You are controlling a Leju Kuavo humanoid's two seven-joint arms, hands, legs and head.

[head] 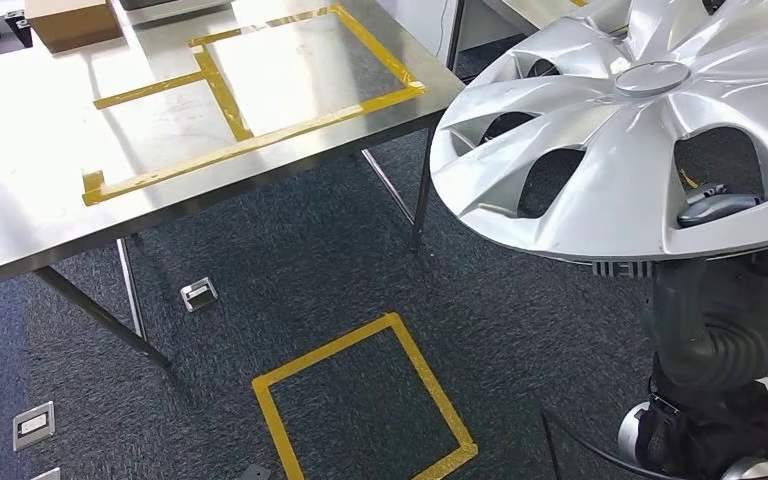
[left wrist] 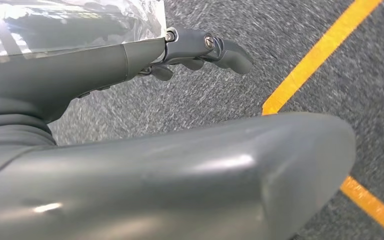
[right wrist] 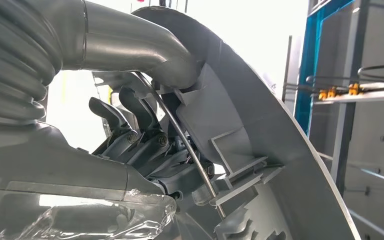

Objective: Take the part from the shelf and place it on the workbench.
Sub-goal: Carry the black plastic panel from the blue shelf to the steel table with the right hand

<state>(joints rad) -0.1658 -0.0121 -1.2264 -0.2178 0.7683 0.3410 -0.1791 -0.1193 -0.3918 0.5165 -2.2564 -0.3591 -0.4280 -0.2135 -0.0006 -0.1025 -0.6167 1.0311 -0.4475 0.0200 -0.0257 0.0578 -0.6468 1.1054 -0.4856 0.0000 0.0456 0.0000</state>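
Observation:
The part is a silver wheel cover (head: 600,130), held up tilted at the right of the head view, beside the workbench's near right corner. My right hand (head: 717,207) grips it from behind, and dark fingertips poke through one of its openings. In the right wrist view the fingers (right wrist: 130,135) curl around the wire ring and ribs on the cover's back (right wrist: 260,150). The steel workbench (head: 160,130) stands at the upper left, marked with yellow tape rectangles. My left hand (left wrist: 195,47) hangs above the carpet with its fingers loosely extended and nothing in it.
A cardboard box (head: 70,20) sits at the bench's far left. A yellow tape square (head: 360,400) marks the dark carpet in front of me, with metal floor sockets (head: 198,293) near the bench legs. The blue-framed shelf (right wrist: 350,90) stands behind the cover.

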